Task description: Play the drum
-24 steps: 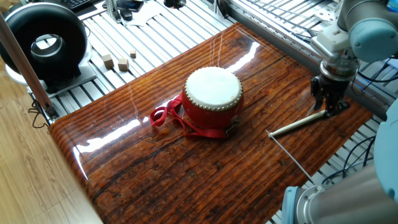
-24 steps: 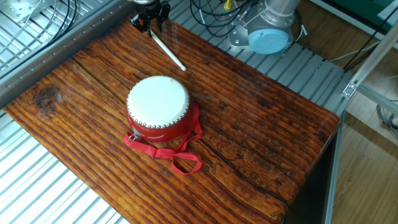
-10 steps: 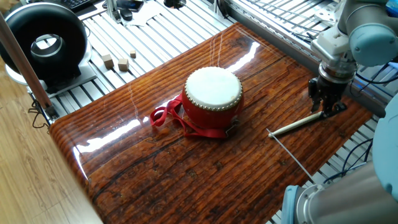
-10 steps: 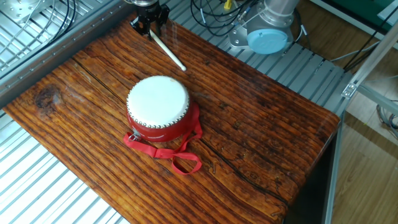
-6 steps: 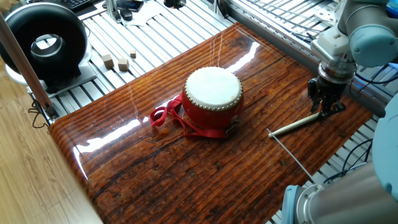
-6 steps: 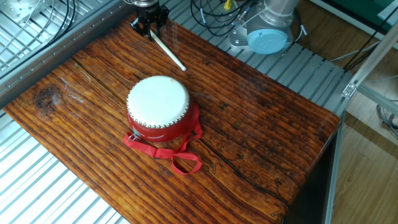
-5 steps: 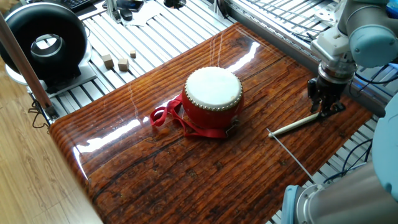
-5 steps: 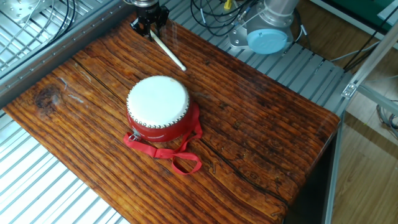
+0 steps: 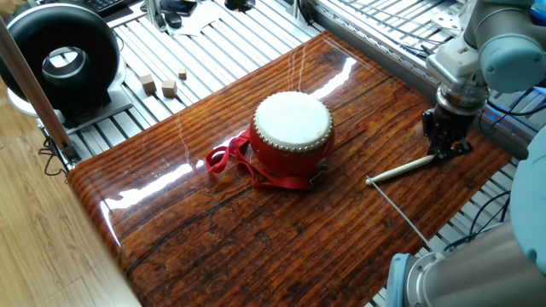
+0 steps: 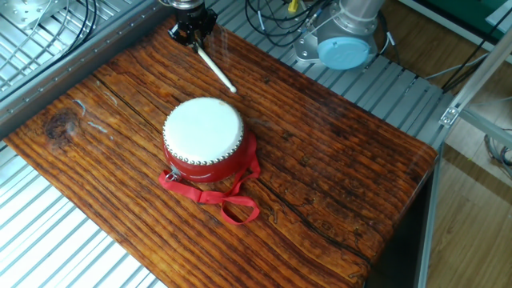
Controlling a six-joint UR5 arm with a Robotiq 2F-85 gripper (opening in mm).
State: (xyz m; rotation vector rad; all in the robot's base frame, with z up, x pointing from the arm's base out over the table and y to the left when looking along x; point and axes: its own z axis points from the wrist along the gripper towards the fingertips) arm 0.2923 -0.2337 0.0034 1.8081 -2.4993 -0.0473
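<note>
One end effector (image 9: 444, 152) clamped on drumstick (image 9: 405, 170) end, red drum (image 9: 292, 132) mid-table, apart.

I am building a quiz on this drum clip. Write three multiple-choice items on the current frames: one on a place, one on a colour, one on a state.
1. Where is the gripper?
A. Over the drum head
B. At one end of the drumstick, near the table edge
C. Beside the black ring-shaped device

2. What colour is the body of the drum?
A. Red
B. Blue
C. Green

3. How does the drumstick stand with the drum?
A. It rests on the drum head
B. It lies under the ribbon strap
C. It is apart from the drum, its free end over bare table

Answers:
1 B: both views show the gripper at the stick's far end by the edge of the table.
2 A: the shell under the off-white head is red.
3 C: bare wood shows between the stick's tip and the drum in both views.
</note>
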